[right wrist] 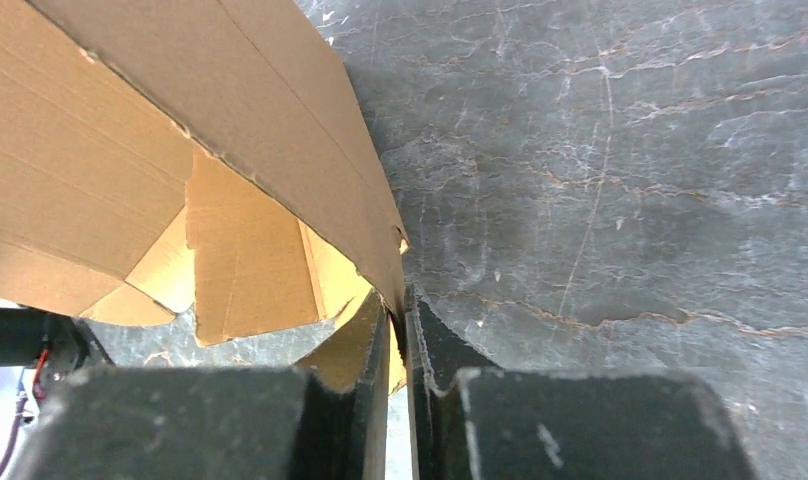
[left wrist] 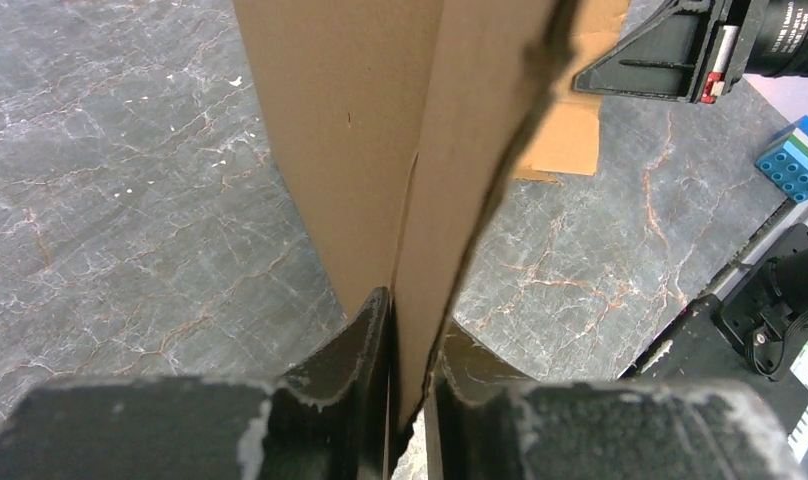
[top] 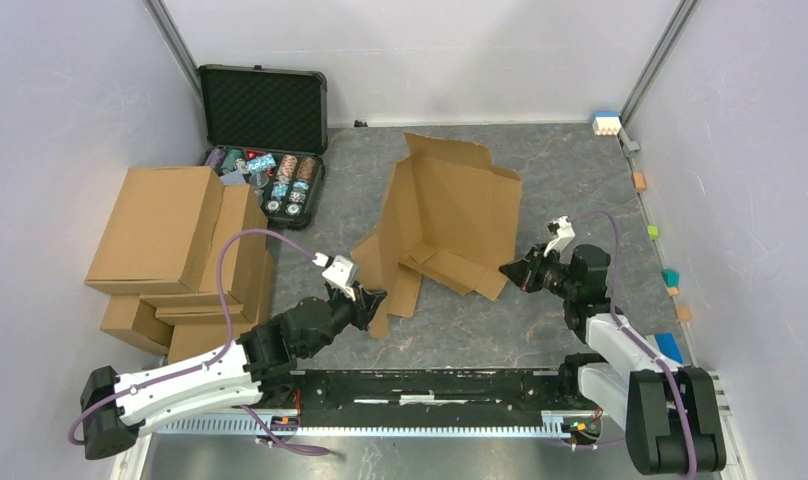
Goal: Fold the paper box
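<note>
Base rail (top: 430,385): black, silver toothed strip along its near edge.
Left arm (top: 180,385), at rail's left end: white link, black joints, white wrist block (top: 338,270), looping purple cable (top: 280,234).
Right arm (top: 612,345), at rail's right end: alike.
Left gripper (left wrist: 412,312), right gripper (right wrist: 398,300): black fingers, whitish scuffed edges.

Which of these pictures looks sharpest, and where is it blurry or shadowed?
Top external: evenly lit and sharp, the paper box casting only soft shadow. Left wrist: near fingers blurred, cardboard crisp. Right wrist: fingers soft, a shadow on the table beside the box.
</note>
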Robot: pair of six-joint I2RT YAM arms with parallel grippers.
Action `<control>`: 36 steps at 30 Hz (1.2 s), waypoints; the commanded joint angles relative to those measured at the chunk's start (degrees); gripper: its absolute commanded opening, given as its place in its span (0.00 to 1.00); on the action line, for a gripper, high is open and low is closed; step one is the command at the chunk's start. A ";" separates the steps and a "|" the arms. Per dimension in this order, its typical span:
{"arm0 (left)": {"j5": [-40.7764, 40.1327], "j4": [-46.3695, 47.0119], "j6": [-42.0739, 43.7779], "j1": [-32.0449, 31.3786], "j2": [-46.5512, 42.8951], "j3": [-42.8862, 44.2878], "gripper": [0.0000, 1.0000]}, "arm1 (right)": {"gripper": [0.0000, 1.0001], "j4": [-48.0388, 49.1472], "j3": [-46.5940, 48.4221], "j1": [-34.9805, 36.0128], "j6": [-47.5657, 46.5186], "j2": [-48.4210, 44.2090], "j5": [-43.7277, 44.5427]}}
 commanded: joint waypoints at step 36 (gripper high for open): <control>5.27 5.90 -4.68 -0.17 -0.05 -7.35 0.02 | 0.75 1.29 -7.07 6.89 6.57 -3.40 17.84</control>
